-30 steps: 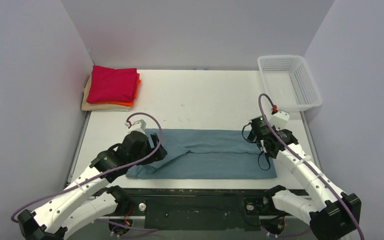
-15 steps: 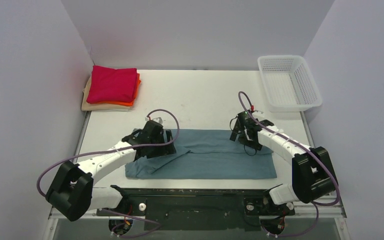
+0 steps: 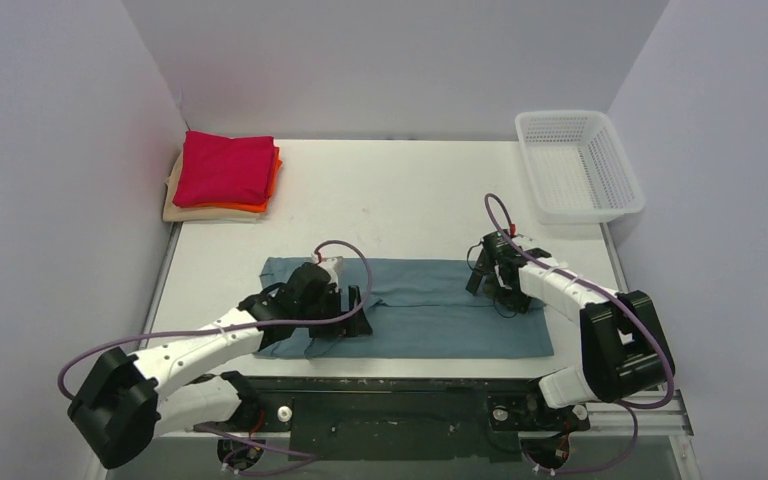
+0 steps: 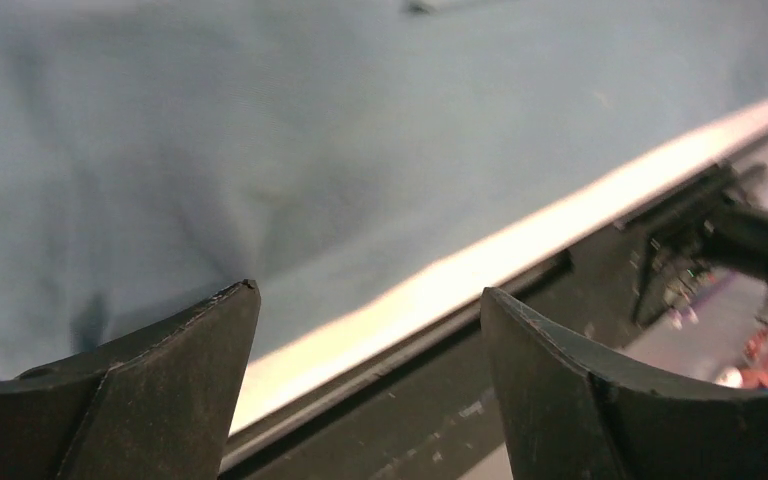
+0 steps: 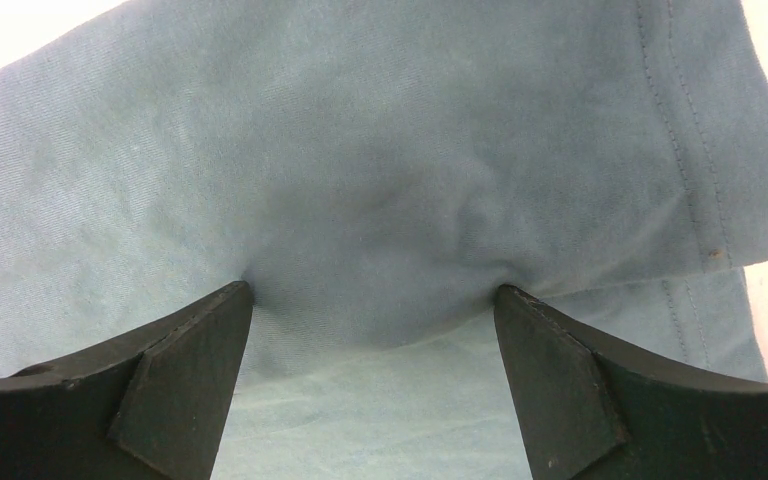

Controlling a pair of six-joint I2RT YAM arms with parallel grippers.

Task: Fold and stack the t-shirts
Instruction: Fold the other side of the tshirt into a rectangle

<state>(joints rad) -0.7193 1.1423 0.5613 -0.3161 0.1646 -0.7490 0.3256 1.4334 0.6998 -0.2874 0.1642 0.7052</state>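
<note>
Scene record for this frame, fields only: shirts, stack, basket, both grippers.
teal t-shirt: partly folded, flat along the table's near edge
folded stack: red on top, orange and beige beneath, far left corner
basket: far right corner
left gripper: open, over shirt's left half, holding nothing
right gripper: open, tips on shirt's right end

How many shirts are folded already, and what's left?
Three look done: the crimson-red folded t-shirt tops the orange t-shirt and beige t-shirt at far left. In hand: the large teal-blue t-shirt, folded into a long band, with the open left gripper and right gripper over it. Left: finishing its folds and stacking it.
</note>
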